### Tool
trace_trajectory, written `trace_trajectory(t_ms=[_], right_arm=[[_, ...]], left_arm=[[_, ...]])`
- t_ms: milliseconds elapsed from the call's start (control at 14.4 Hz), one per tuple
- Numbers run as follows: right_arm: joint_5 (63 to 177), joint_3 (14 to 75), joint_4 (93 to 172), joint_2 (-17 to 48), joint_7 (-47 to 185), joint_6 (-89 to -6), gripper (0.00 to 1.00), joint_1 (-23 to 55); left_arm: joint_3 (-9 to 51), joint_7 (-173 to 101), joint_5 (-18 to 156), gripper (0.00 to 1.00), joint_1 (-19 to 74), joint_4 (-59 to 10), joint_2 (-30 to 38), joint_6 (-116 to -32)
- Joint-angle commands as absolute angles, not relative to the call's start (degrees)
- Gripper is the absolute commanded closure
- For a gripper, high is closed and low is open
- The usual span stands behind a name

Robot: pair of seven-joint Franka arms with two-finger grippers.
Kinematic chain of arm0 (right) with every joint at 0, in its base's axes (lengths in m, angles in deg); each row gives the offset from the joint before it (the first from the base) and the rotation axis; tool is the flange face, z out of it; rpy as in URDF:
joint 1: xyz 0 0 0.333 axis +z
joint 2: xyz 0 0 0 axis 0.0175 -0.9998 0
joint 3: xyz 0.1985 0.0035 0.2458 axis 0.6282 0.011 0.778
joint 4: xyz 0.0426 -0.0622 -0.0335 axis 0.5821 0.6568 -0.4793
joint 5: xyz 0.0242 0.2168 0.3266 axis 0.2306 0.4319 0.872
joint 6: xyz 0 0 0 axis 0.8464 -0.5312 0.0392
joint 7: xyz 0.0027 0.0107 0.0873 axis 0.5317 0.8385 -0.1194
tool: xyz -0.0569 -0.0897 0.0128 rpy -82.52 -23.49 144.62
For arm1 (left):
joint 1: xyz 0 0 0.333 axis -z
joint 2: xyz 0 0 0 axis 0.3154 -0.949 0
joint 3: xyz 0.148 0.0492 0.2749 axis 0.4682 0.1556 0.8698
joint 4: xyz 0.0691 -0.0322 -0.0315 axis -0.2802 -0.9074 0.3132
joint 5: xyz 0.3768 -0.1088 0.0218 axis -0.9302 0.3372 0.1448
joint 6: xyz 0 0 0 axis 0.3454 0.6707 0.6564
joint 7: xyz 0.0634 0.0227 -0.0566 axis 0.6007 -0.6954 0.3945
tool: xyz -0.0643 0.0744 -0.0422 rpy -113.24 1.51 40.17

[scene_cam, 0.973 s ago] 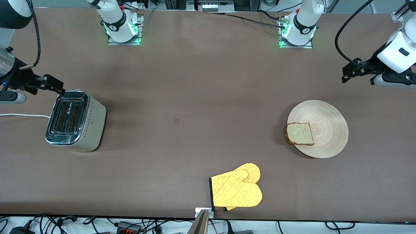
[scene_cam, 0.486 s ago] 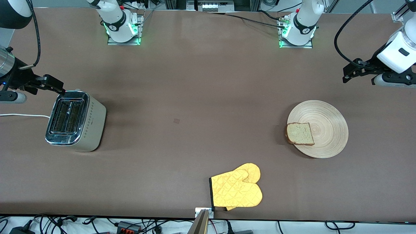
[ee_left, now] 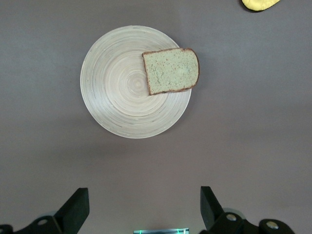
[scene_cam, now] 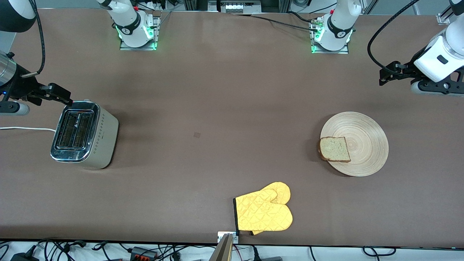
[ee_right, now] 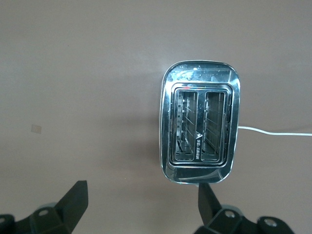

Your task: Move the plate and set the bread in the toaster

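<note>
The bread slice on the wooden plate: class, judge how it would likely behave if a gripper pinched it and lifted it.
The bread looks thin and soft-crumbed, so it would probably flex or droop, and hard squeezing may dent it. It seems light for its size. One edge overhangs the rim of the plate, so that exposed crust probably offers the easier pinch.

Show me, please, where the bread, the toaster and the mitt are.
bread (scene_cam: 335, 149), front view, middle of the slice.
toaster (ee_right: 200, 127), right wrist view, chrome top between the slots.
mitt (scene_cam: 264, 213), front view, quilted palm.
</note>
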State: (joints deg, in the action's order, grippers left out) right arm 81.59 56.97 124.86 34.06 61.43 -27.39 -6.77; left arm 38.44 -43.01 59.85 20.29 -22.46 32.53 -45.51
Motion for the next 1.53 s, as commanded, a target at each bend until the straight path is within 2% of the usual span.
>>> trace_trajectory(t_ms=[0,208,347,556,764,1112,1459], right_arm=[[81.59,56.66,124.02,33.82,61.96,-26.59,0.00,-6.63],[81.50,56.66,124.02,33.82,61.96,-26.59,0.00,-6.63],[81.50,56.66,124.02,33.82,61.96,-26.59,0.00,-6.63],[81.50,56.66,124.02,33.82,61.96,-26.59,0.00,-6.63],[81.59,56.57,124.02,33.82,61.96,-26.59,0.00,-6.63],[81.59,56.49,124.02,33.82,61.96,-26.68,0.00,-6.72],[81.59,56.49,124.02,33.82,62.05,-26.77,0.00,-6.72]], left_arm=[[38.35,-43.12,58.61,0.00,20.23,-19.57,30.01,-43.98],[39.05,-43.73,58.70,0.00,19.97,-15.01,25.89,-42.84],[39.14,-44.52,59.57,0.00,16.48,-13.23,23.16,-42.48],[39.05,-48.73,64.56,0.00,12.68,-13.49,20.70,-42.57],[39.05,-57.41,71.43,0.00,6.98,-13.84,15.35,-43.27],[39.05,-74.54,82.40,0.00,-4.97,-13.14,1.03,-52.58],[39.05,-88.62,91.99,0.06,-11.75,-12.96,-9.79,-59.34]])
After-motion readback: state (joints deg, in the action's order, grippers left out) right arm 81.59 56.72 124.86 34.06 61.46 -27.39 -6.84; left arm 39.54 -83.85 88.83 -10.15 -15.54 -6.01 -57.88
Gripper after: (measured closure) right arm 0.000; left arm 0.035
